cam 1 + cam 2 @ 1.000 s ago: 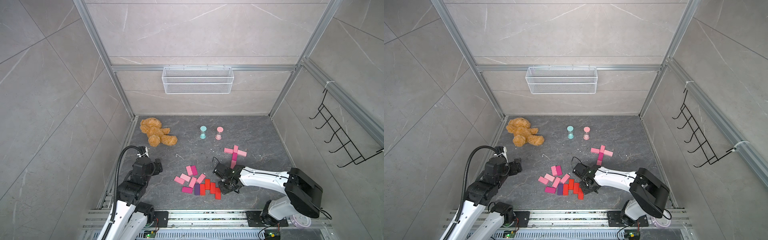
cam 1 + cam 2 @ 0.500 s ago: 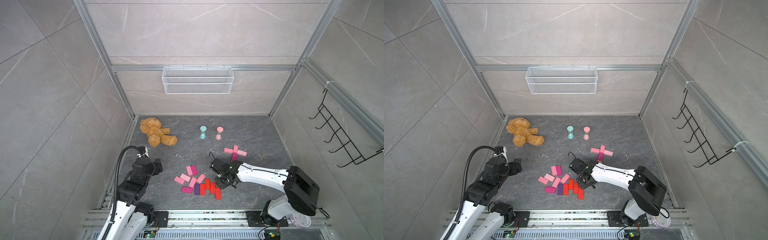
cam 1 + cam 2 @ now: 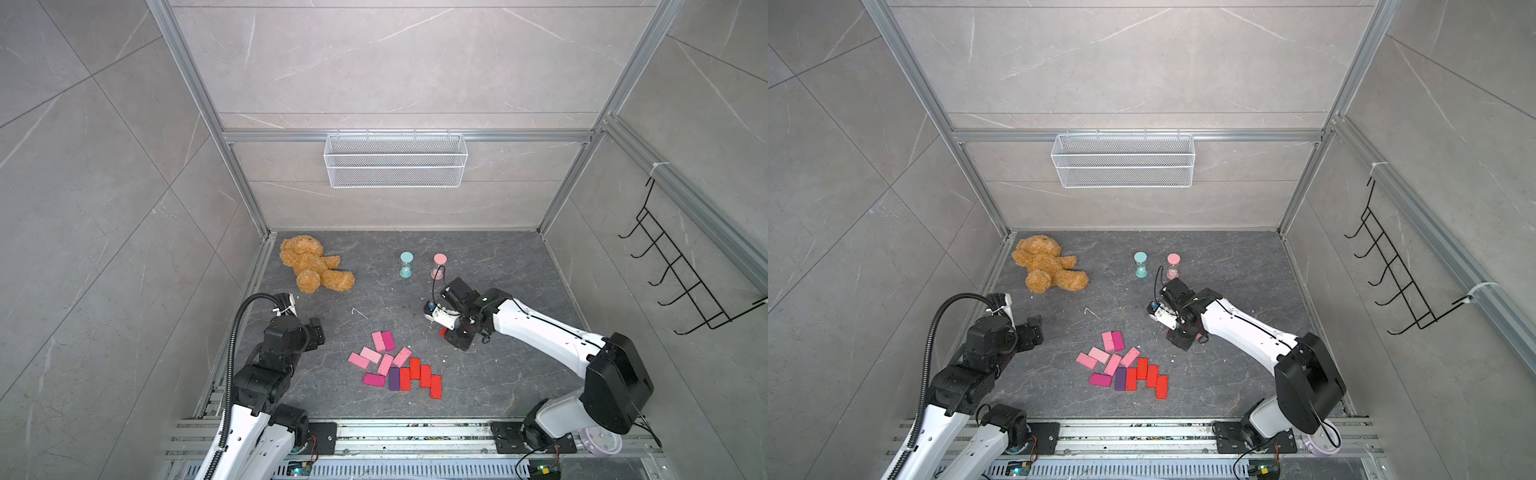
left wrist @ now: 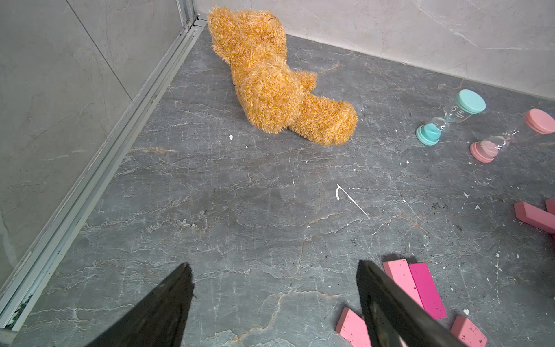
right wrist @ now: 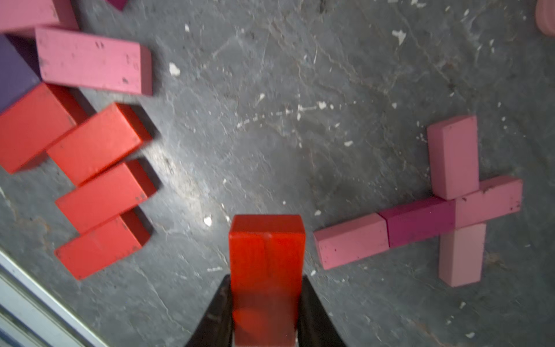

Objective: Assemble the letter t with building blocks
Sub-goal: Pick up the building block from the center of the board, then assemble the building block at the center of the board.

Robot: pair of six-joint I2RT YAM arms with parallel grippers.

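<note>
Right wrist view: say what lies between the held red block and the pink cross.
Nothing but bare floor separates red block and pink cross, right wrist view.

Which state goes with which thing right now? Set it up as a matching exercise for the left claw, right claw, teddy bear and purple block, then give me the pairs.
Things
1. left claw
2. right claw
3. teddy bear
4. purple block

States
A. slumped near a back corner
B. shut on a red block
C. open, nothing between its fingers
D. lying flat in the loose pile

Pairs: 1-C, 2-B, 3-A, 4-D
</note>
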